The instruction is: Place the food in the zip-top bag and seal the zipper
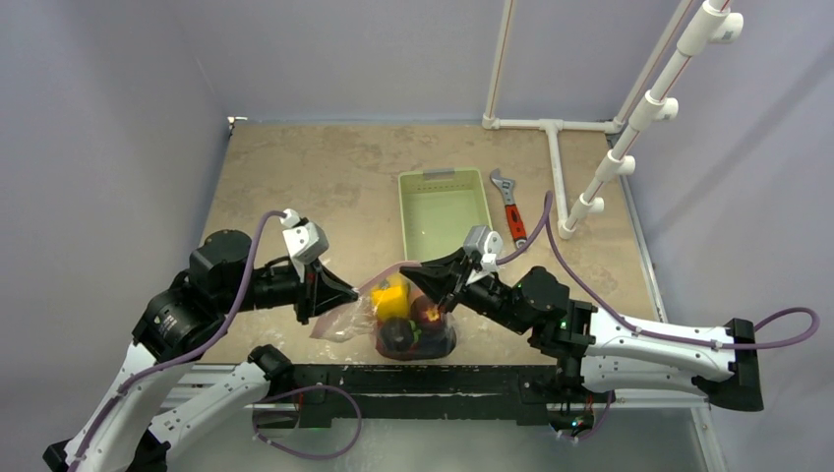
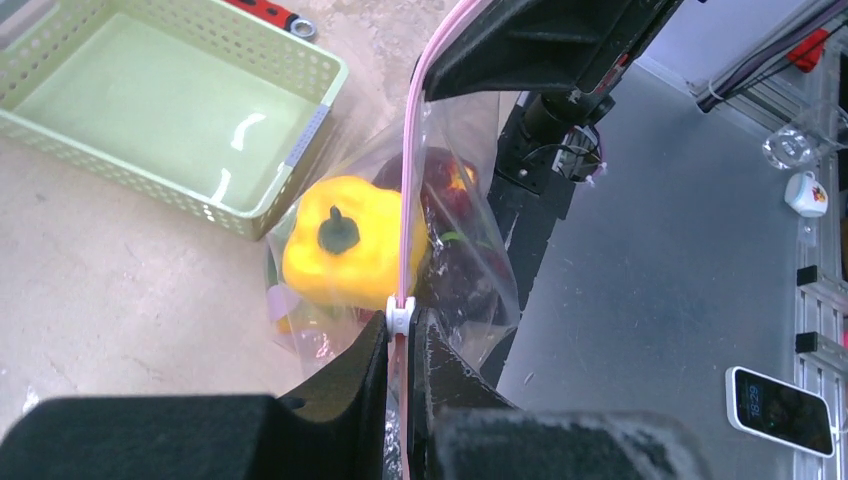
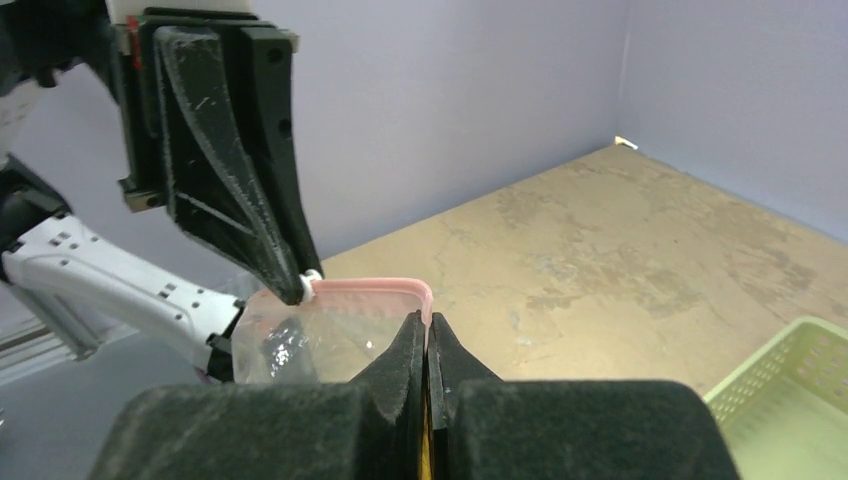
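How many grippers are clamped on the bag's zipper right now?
2. The left gripper pinches the pink zipper at its white slider; the right gripper clamps the zipper's other end.

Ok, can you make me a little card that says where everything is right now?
left gripper: shut on zipper at its white slider
right gripper: shut on zipper's other end
bag: clear, held up by zipper between both grippers
food: yellow pepper and darker pieces, inside bag
basket: green, behind bag, nothing in it
wrench: on table, right of basket
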Controlling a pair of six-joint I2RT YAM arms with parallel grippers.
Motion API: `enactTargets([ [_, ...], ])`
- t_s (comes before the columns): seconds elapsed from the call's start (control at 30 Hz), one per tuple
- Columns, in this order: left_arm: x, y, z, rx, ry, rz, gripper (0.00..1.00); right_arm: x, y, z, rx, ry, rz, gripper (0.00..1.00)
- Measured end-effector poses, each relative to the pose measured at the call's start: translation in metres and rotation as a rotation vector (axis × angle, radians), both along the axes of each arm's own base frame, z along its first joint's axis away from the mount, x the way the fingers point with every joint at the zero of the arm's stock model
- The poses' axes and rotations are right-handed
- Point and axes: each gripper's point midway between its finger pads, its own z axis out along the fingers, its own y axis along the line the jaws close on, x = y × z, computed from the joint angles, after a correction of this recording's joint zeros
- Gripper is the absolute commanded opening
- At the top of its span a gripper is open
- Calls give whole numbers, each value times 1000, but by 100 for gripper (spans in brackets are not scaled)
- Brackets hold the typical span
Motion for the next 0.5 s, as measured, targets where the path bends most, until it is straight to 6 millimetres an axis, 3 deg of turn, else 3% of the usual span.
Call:
enactTargets([
  [0.5,-1,20,4,38,44,123,0,33,-19,-9,16,97,-223,0],
])
